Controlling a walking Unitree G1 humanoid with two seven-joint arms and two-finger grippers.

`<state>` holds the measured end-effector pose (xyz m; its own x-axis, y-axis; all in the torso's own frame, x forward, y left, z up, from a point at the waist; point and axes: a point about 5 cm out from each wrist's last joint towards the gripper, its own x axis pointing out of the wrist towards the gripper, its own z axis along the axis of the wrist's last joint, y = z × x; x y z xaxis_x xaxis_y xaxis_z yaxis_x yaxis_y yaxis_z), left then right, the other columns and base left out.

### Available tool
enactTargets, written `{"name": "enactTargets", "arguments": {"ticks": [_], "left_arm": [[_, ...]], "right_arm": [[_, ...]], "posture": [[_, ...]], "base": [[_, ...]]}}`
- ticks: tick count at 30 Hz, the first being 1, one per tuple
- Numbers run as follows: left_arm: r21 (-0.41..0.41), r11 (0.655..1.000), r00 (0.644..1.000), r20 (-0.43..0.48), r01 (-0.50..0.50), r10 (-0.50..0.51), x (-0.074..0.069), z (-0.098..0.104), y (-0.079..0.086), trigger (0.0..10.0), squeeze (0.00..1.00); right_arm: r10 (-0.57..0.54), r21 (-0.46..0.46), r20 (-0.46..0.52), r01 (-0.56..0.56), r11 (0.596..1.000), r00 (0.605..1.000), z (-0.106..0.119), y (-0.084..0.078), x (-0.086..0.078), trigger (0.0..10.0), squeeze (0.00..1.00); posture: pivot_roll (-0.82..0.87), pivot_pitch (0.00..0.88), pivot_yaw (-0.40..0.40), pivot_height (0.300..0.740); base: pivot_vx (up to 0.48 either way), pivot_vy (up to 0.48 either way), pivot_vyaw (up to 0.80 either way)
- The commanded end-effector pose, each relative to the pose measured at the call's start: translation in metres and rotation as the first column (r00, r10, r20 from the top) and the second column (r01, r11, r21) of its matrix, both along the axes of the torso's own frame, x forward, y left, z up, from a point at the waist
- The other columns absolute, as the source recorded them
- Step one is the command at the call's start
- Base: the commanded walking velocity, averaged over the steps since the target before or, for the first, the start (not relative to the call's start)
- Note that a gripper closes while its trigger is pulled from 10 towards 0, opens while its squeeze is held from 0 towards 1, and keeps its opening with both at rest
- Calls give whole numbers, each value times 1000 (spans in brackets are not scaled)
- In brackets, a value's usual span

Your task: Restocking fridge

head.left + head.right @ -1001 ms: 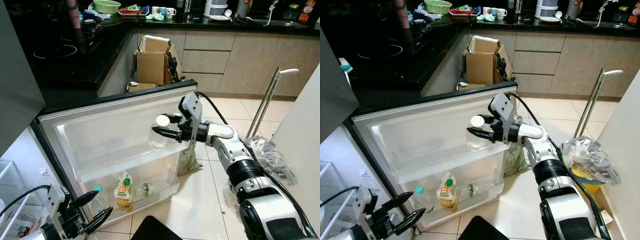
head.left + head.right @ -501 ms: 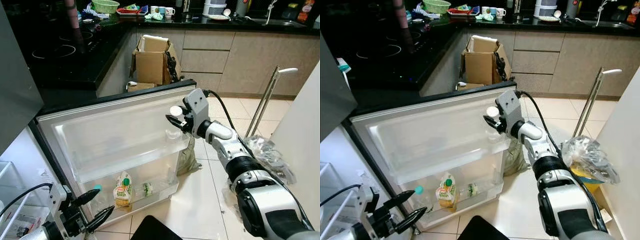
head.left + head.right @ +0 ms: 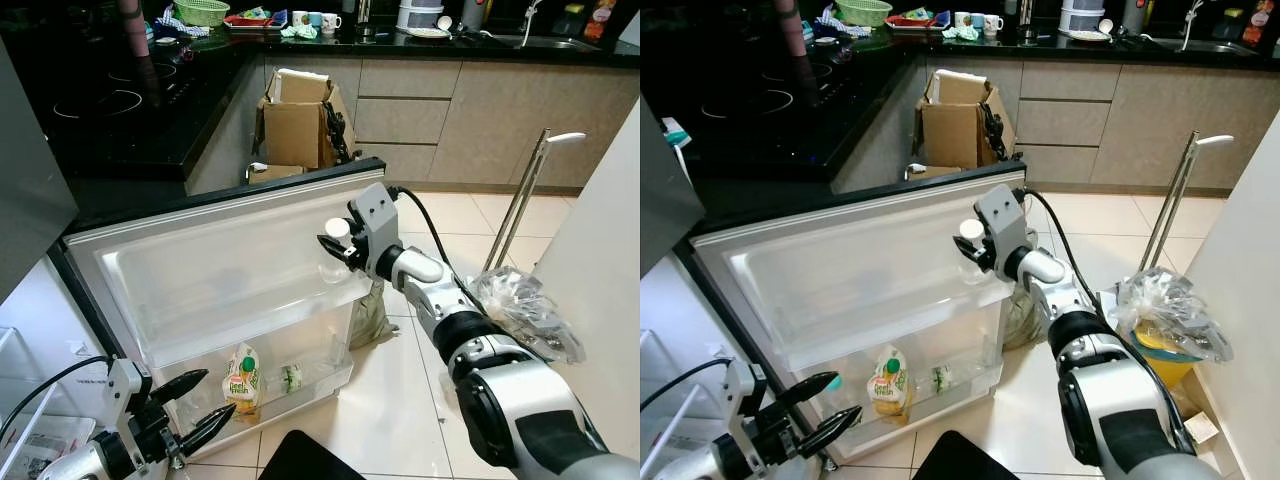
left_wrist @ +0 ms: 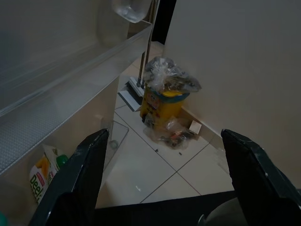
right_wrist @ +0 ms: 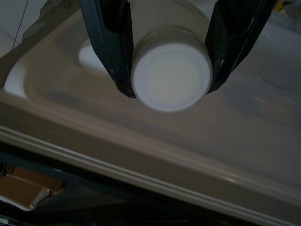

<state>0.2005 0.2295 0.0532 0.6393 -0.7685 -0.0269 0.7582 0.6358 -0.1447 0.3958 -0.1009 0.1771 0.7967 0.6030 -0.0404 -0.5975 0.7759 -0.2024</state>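
The fridge door [image 3: 215, 260] stands open before me, with an upper shelf [image 3: 260, 310] and a lower shelf [image 3: 300, 385]. My right gripper [image 3: 332, 245] is shut on a clear bottle with a white cap [image 3: 337, 228] [image 5: 170, 75], holding it at the right end of the upper door shelf. The bottle's body [image 4: 131, 9] is above that shelf. In the lower shelf stand a yellow-labelled green-capped bottle [image 3: 241, 378] and a small green-labelled bottle [image 3: 291, 377]. My left gripper [image 3: 190, 407] is open, low at the left near the lower shelf.
A cardboard box [image 3: 298, 120] stands by the dark counter [image 3: 130, 120] behind the door. A plastic bag over a yellow bin [image 3: 520, 312] and a dustpan handle [image 3: 520, 200] are on the right. Tiled floor [image 3: 400, 400] lies in front.
My right gripper has moved the bottle a little near the right end of the upper shelf. The camera has shifted slightly; my left gripper stays low.
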Motion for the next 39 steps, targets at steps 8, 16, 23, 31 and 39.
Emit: {"name": "enactTargets", "arguments": {"ticks": [8, 16, 23, 31, 39], "left_arm": [[18, 1000, 998, 55, -15, 14, 13, 8, 3, 10000, 0], [29, 1000, 993, 114, 0, -4, 31, 24, -1, 10000, 0], [33, 999, 988, 146, 38, -42, 42, 36, -6, 10000, 0], [58, 997, 989, 129, 59, -66, 39, 36, -2, 10000, 0], [71, 996, 988, 141, 51, -60, 40, 42, 1, 10000, 0]], "right_arm": [[-60, 49, 68, 56, 997, 996, 25, -7, 9, 10000, 0], [-64, 72, 82, 58, 996, 995, 31, -6, 10, 10000, 0], [-52, 109, 85, 42, 993, 995, 34, -1, 10, 10000, 0], [49, 184, 61, -59, 981, 997, 31, 13, 5, 10000, 0], [75, 168, 82, -88, 982, 994, 31, 22, 3, 10000, 0]], "posture": [[47, 0, -71, 740], [72, 6, -50, 740], [68, 35, -20, 740], [67, 61, 5, 740], [71, 96, -8, 740]], "base": [[0, 0, 0], [0, 0, 0], [0, 0, 0], [0, 0, 0], [0, 0, 0]]}}
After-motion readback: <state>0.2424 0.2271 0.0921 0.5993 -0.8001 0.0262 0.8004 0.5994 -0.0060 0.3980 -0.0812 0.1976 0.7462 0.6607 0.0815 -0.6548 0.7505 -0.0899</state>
